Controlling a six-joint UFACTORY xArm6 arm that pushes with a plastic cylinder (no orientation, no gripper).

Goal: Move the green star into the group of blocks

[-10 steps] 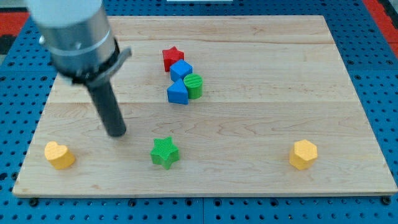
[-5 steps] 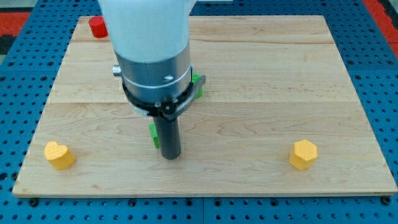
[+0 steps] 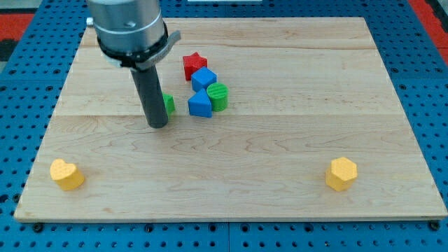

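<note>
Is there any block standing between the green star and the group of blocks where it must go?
Nothing visible does. The green star, mostly hidden behind my tip, sits just to the view's left of the blue triangular block, with only bare wooden board between them.

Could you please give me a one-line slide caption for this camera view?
My tip hides most of the green star, just left of the blue, red and green block group.

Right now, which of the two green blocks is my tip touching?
The green star, mostly hidden behind the rod. My tip sits at its left edge. The other green block, rounded, lies right of the blue blocks, away from the tip.
</note>
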